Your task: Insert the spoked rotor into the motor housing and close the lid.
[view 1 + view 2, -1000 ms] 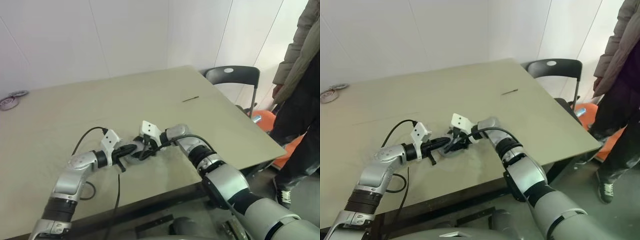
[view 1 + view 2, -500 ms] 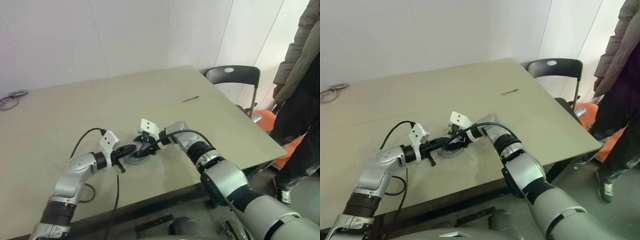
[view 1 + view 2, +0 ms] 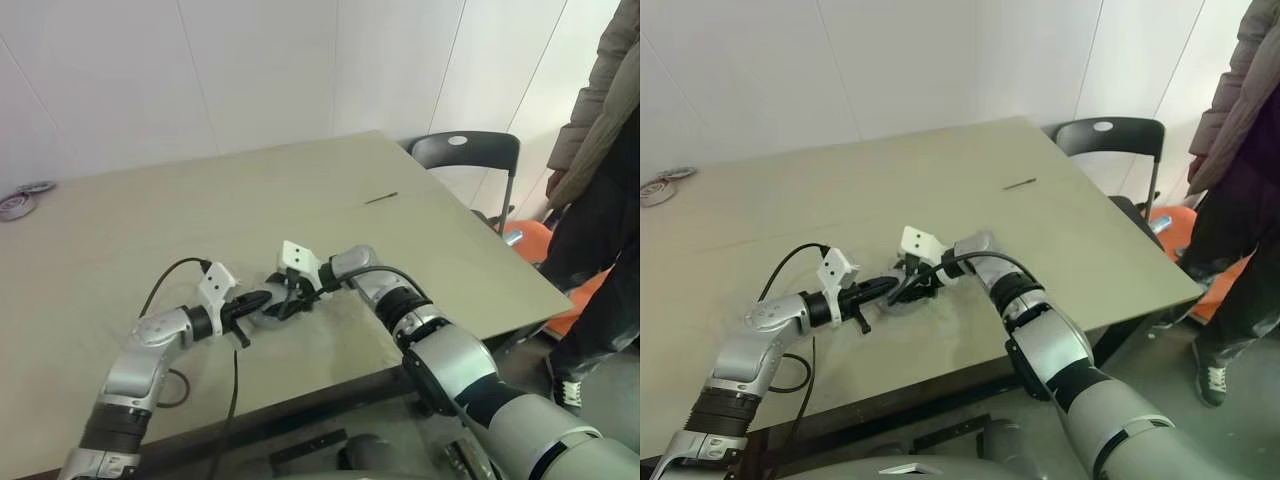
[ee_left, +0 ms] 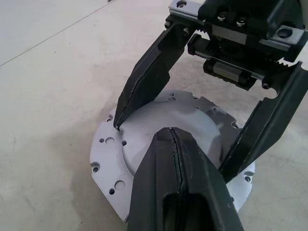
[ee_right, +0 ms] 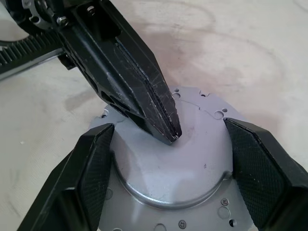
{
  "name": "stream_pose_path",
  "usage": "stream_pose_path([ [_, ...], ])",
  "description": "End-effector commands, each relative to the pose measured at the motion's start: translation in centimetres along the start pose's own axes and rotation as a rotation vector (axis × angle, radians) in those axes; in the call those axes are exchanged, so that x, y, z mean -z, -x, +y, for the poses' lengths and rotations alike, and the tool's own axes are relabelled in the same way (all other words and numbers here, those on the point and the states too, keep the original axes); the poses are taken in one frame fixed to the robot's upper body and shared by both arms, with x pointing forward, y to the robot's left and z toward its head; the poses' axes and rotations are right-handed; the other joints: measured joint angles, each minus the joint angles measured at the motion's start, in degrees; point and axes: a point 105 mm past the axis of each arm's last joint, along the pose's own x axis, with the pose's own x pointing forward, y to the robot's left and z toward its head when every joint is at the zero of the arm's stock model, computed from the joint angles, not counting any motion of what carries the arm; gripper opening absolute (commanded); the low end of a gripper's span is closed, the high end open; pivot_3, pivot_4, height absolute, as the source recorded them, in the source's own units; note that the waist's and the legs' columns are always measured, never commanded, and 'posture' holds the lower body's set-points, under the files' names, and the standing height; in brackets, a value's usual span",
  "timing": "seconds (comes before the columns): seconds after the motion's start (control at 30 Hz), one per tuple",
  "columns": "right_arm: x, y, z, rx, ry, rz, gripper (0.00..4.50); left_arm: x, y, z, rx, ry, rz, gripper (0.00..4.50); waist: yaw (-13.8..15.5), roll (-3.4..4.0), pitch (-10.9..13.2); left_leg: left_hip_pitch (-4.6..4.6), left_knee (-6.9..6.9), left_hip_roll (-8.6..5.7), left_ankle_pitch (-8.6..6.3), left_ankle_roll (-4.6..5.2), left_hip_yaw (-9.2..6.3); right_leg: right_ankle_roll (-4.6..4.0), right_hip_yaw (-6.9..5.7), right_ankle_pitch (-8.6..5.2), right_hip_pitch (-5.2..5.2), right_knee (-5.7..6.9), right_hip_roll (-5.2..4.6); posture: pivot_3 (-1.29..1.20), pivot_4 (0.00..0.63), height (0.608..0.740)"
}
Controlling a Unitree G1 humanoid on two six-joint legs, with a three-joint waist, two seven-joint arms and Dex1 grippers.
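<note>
The lid point(image 4: 159, 111), a round grey metal piece with a raised centre and a holed flange, lies on the tan table point(image 3: 300, 190) near its front edge. My right gripper point(image 3: 291, 296) comes in from the right, and its fingers point(image 5: 91, 163) stand against both sides of the raised centre, gripping it. My left gripper point(image 4: 171, 132) is shut with nothing in it, and its tips rest on top of the raised centre. At the table's far left corner lies a small round thing with a reddish ring point(image 3: 15, 206), perhaps the motor housing. The spoked rotor is out of view.
A second small round part point(image 3: 38, 186) lies by the reddish one. A thin dark stick point(image 3: 381, 198) lies toward the right edge. A black chair point(image 3: 465, 150) and a standing person point(image 3: 600, 160) are beyond the table's right side. A black cable point(image 3: 165, 275) loops by my left arm.
</note>
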Motion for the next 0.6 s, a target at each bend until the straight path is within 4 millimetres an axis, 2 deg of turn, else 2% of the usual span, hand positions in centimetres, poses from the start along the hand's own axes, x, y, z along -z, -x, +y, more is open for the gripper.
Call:
stream_pose_path([
  [0.03, 5.42, -0.55, 2.17, -0.066, -0.052, 0.199, 3.24, 1.46, 0.14, -0.08, -0.006, 0.033, 0.059, 0.02, -0.01, 0.01, -0.01, 0.02, 0.0, 0.0, 0.0, 0.0, 0.0, 0.0, 0.0, 0.0, 0.02, 0.01, 0.0, 0.0, 0.0, 0.74],
  [0.6, 4.54, -0.73, 2.24, -0.085, -0.098, 0.156, 3.24, 1.46, 0.31, -0.05, -0.017, 0.035, 0.055, 0.0, -0.01, 0.03, -0.02, 0.02, 0.0, 0.01, 0.0, 0.0, 0.0, -0.02, 0.01, -0.01, 0.01, 0.03, 0.01, 0.0, 0.0, 0.74],
])
